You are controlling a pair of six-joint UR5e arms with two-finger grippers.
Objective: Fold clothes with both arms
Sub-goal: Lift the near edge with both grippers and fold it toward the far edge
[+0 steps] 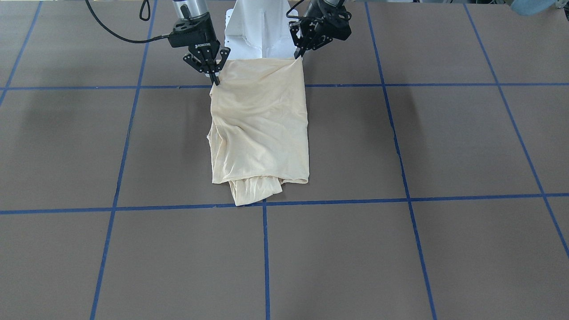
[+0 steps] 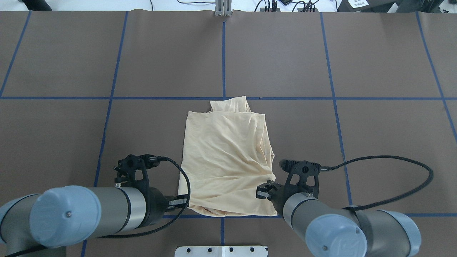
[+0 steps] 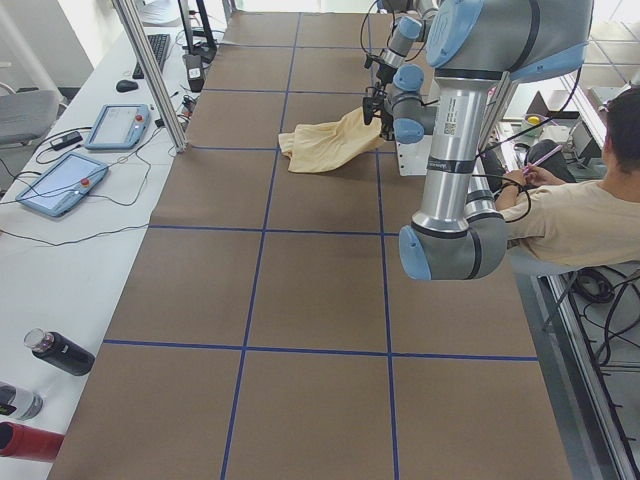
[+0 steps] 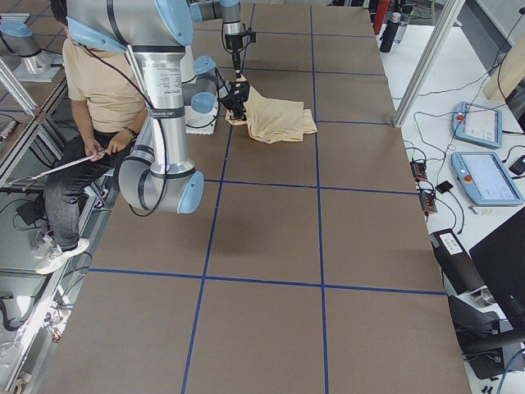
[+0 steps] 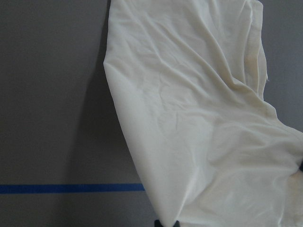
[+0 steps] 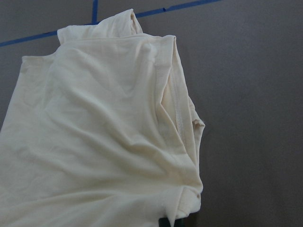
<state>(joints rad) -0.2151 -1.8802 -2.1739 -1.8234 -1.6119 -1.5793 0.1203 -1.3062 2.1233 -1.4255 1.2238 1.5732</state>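
Observation:
The clothes are one pale cream shirt (image 1: pixel 262 129) folded into a rough rectangle on the brown table, with a sleeve end poking out at its far edge (image 2: pixel 230 104). The print and tag are hidden. My left gripper (image 1: pixel 298 54) is shut on the shirt's near corner on its side, seen in the overhead view as the left gripper (image 2: pixel 182 201). My right gripper (image 1: pixel 216 80) pinches the other near corner, by a bunched fold (image 2: pixel 266 175). Both wrist views show cloth (image 5: pixel 199 118) (image 6: pixel 94 142) running down into the fingertips. The near edge is raised well off the table.
The white pedestal base (image 2: pixel 221 251) sits just behind the shirt's near edge. Blue tape lines (image 1: pixel 266 258) grid the table. A seated person (image 3: pixel 580 220) is beside the robot. Teach pendants (image 3: pixel 60 185) and bottles (image 3: pixel 60 352) lie on the side bench.

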